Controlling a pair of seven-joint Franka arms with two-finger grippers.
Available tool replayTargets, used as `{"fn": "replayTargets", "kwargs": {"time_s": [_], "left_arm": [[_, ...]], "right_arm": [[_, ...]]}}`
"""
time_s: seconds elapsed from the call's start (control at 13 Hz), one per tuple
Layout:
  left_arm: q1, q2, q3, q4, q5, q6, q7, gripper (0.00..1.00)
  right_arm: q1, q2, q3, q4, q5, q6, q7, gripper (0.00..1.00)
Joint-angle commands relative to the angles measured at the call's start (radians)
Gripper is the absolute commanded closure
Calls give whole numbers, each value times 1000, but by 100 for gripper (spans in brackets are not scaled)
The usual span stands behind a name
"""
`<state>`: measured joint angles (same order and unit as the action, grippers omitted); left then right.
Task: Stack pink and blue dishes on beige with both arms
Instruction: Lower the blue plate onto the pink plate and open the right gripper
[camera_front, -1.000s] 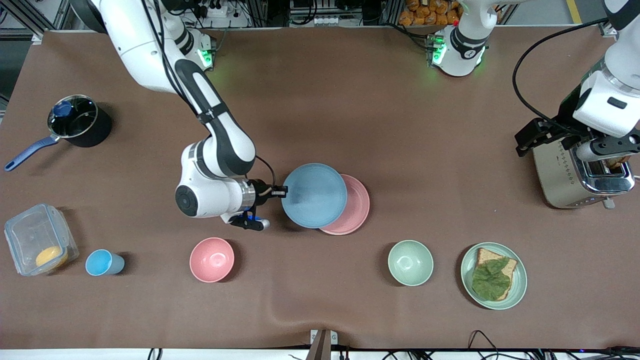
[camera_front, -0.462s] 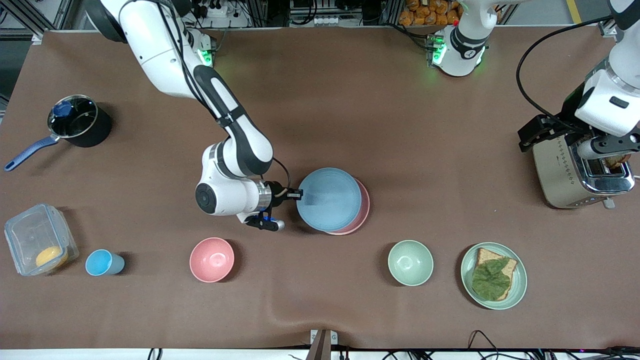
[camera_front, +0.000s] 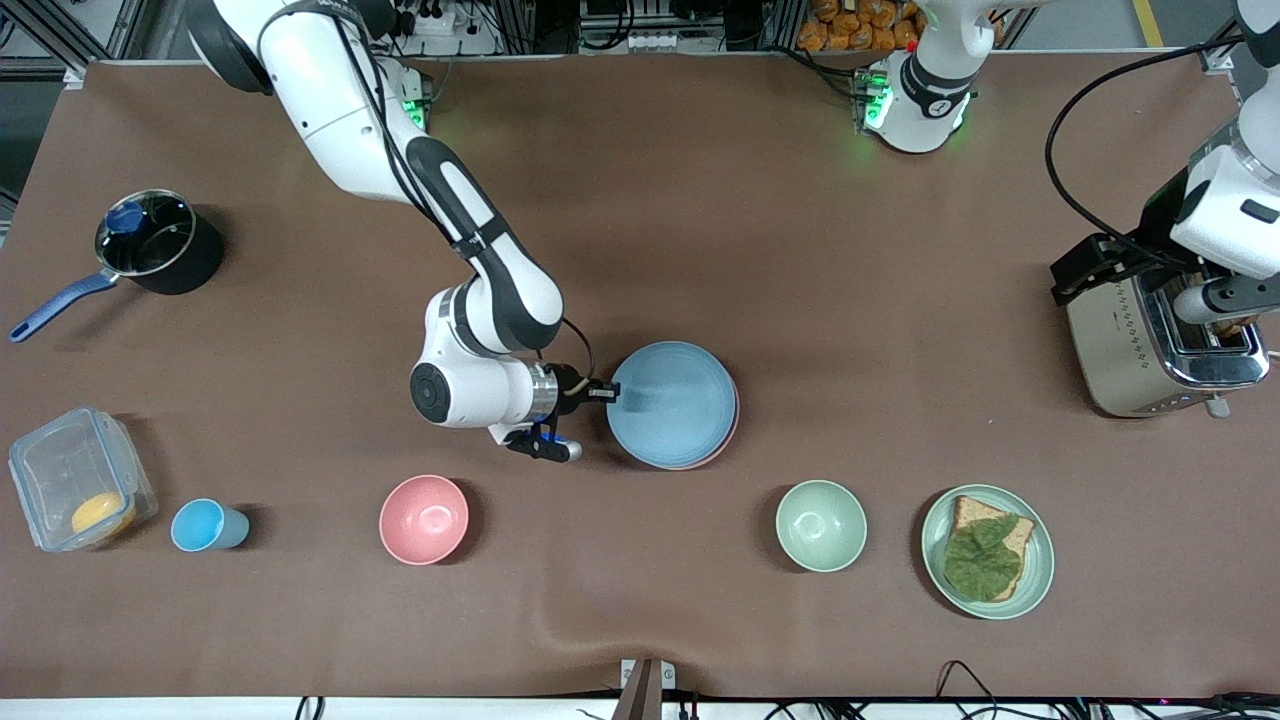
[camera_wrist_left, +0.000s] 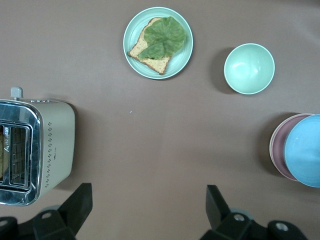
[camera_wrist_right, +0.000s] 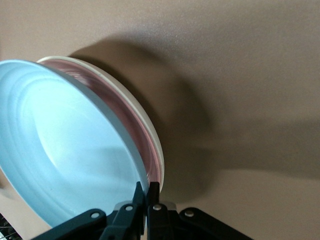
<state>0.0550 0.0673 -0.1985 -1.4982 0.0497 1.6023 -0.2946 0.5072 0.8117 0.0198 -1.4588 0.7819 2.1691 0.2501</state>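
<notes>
**Blue plate over the stack, right gripper pinching its rim**

Right gripper (camera_front: 606, 393) is clamping the rim of the blue plate (camera_front: 672, 403), fingers (camera_wrist_right: 153, 192) shut tight on the edge at the side toward the right arm's end of the table. Plate is flat, round, matte light blue, low raised rim, faint concentric rings on the face. It's sitting almost square over the pink plate (camera_front: 735, 420), of which only a thin pale-pink crescent is showing toward the left arm's end. In the right wrist view the blue plate is riding just above the pink one, and under that a cream-beige plate (camera_wrist_right: 145, 127) is showing as a pale rim on the brown cloth. Can't tell whether the blue plate is touching the pink one at the gripped edge.

Left gripper (camera_wrist_left: 145, 212) is waiting up over the toaster (camera_front: 1160, 345), jaws spread wide, holding nothing. Toaster is brushed metal, boxy, dotted pattern on its side; small printing there is unreadable.

Relative to the stack: pink bowl (camera_front: 424, 518) and green bowl (camera_front: 821, 525) are lying nearer the front camera, both smooth, matte. The green plate (camera_front: 1040, 560) with bread and a leaf is lying beside the green bowl, toward the left arm's end.
</notes>
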Motion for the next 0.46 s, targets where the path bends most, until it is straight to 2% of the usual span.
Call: {"fn": "replayTargets", "kwargs": {"time_s": [0.0, 0.38], "left_arm": [[8, -6, 2, -5, -30, -12, 26, 0], [34, 0, 2, -4, -56, -4, 28, 0]], "right_arm": [[10, 12, -9, 29, 22, -2, 8, 1], [-10, -5, -15, 32, 11, -15, -6, 0]]}}
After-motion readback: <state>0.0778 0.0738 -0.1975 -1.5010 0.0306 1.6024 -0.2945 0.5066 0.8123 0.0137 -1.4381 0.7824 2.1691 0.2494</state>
